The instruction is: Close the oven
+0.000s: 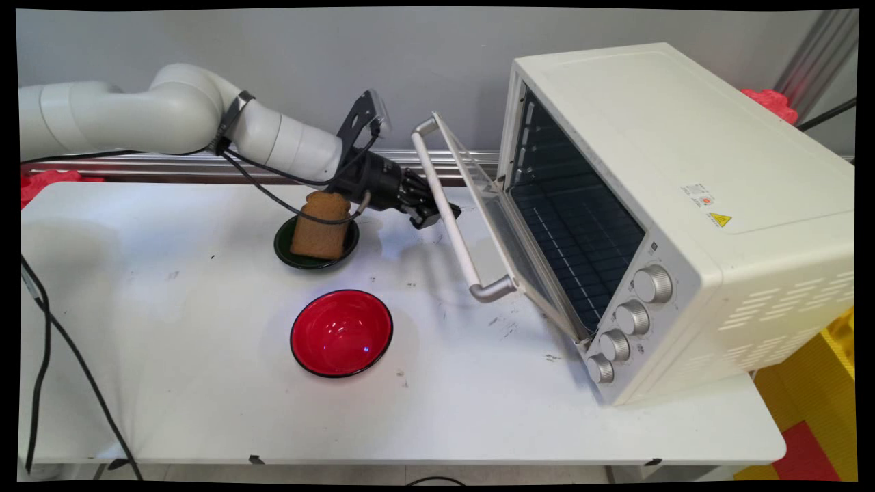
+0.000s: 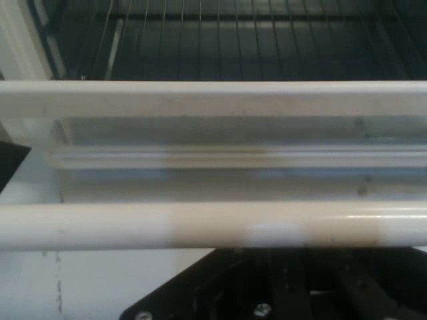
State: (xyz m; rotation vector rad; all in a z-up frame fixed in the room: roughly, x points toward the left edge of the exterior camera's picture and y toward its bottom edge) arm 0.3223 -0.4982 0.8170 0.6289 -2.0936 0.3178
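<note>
Red bowl (image 1: 341,333) sits nearest cam on the white table (image 1: 171,383), well apart from the gripper (image 1: 427,213) and toward the near edge from it. Gripper reaches in slanting down from the left, right up against the white door handle (image 1: 448,212) of the toaster oven (image 1: 677,225); oven door (image 1: 506,239) hangs partly open, tilted out toward the fingers. Hand view: handle bar (image 2: 213,225) runs across the frame just past the black linkage, glass door edge behind it, oven racks (image 2: 253,40) beyond. Fingers' state: shut, tips at the bar. Back along the arm from the gripper, near it, a brown bread slice (image 1: 321,225) lies on a dark green plate (image 1: 281,247); black cable droops across the bread. Oven knobs (image 1: 632,318) on the far side of the door from the fingers.
</note>
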